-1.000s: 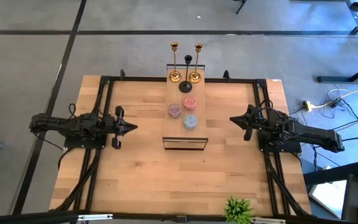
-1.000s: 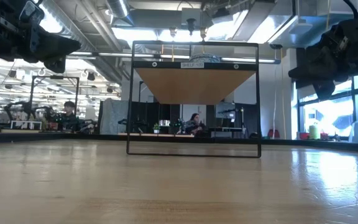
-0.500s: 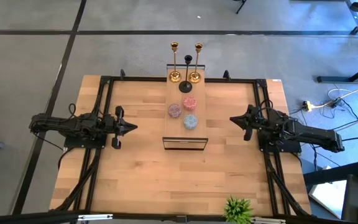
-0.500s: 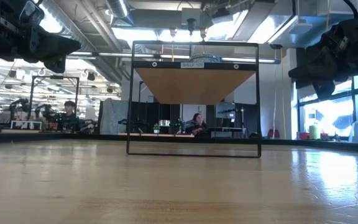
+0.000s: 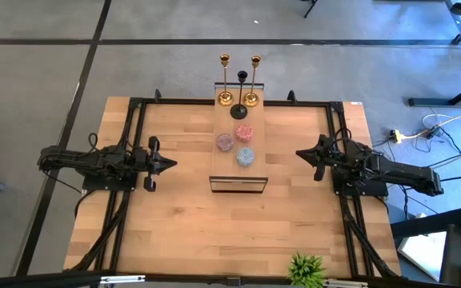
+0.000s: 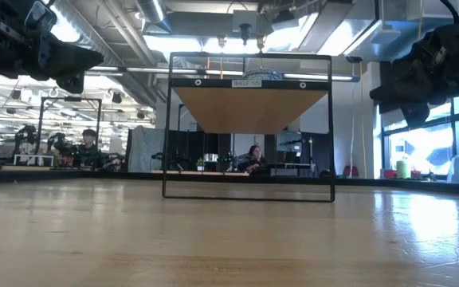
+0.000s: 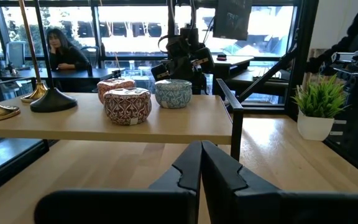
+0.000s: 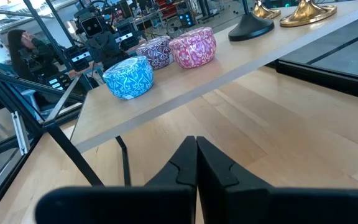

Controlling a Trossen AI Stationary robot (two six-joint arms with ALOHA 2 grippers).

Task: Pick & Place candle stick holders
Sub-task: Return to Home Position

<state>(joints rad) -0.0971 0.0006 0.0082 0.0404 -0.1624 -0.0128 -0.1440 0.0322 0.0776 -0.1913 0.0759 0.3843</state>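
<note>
Two gold candle stick holders [image 5: 225, 98] [image 5: 251, 98] and a black one [image 5: 239, 110] stand on their round bases at the far end of a raised wooden shelf [image 5: 224, 164]. The bases also show in the right wrist view [image 8: 251, 27] and the left wrist view [image 7: 53, 99]. My left gripper [image 5: 171, 164] is shut and empty, left of the shelf. My right gripper [image 5: 299, 154] is shut and empty, right of the shelf.
Three patterned round tins [image 5: 244, 131] [image 5: 225, 142] [image 5: 245, 157] sit on the shelf nearer than the candle stick holders. The shelf has a black metal frame [image 6: 248, 127]. A small potted plant [image 5: 306, 270] stands at the table's near edge. People sit in the room behind.
</note>
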